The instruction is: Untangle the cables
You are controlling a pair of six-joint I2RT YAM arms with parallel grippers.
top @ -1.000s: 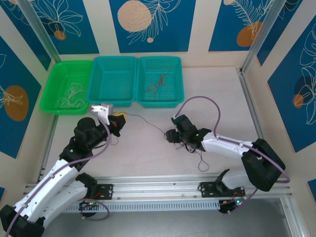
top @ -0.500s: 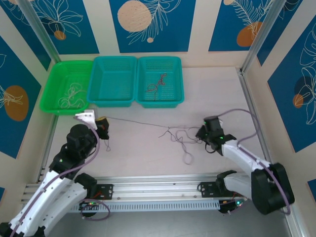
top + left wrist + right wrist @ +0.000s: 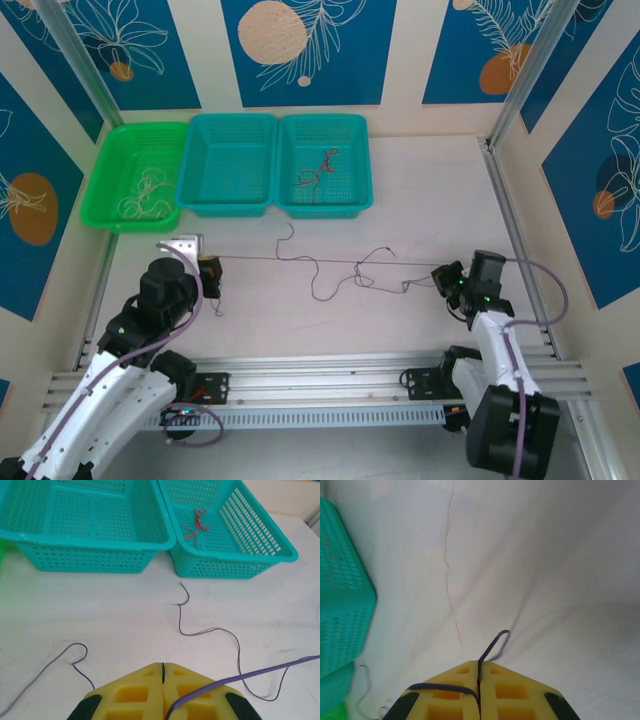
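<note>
Red cable [image 3: 318, 170] and white cable [image 3: 146, 190] sit in baskets [image 3: 325, 118]; my left claw [image 3: 163, 665] and right claw [image 3: 479, 664] pinch the last, kinked dark cable [image 3: 330, 263].

White-black arms [image 3: 110, 385], lilac cables [image 3: 197, 292]

We read the teal baskets [image 3: 90, 560] as perforated plastic, slightly glossy. The table top [image 3: 420, 200] looks matt, smooth, faintly creased. The dark cable [image 3: 260, 261] is thin smooth wire, the front rail [image 3: 320, 375] bare metal.
</note>
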